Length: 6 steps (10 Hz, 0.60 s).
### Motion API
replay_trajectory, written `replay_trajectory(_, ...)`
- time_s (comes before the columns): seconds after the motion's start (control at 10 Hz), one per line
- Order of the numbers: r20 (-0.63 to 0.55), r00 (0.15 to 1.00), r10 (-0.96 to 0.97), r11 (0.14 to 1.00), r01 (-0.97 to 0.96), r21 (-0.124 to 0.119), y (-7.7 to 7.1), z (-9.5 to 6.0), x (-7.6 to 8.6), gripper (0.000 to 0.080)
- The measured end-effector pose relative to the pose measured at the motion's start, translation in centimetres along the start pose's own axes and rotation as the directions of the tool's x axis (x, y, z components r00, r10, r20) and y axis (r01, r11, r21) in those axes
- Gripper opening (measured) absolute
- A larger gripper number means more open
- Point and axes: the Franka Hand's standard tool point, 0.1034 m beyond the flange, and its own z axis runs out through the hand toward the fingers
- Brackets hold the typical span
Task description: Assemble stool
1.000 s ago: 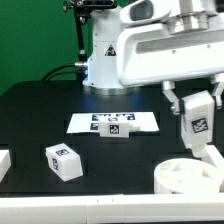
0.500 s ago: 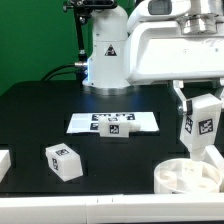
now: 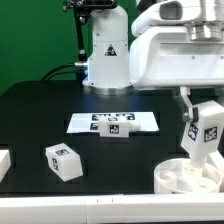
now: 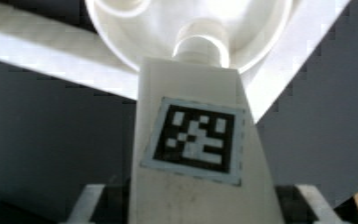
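My gripper is shut on a white stool leg with a black-and-white tag, held upright and slightly tilted over the round socketed seat disc at the front on the exterior view's right. In the wrist view the leg fills the middle, its far end pointing into the seat disc; my gripper shows a finger on each side of the leg. Another tagged leg lies on the black table at the front on the exterior view's left.
The marker board lies mid-table with a small lone tagged block on it. A white part shows at the exterior view's left edge. The robot base stands behind. The table's front edge is near the seat disc.
My gripper has moved with the leg toward the exterior view's right and a little down, staying above the seat disc.
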Motion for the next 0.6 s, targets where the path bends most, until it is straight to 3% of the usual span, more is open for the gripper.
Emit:
replay_trajectory(0.4,0.001,1.0,-0.003,1.0,0.003,0.0,-0.1,0.2,-0.2,0.0324)
replay_trajectory(0.6,-0.009,0.999,-0.041,0.999,0.041,-0.004,-1.0,1.2,-0.5,0.0323)
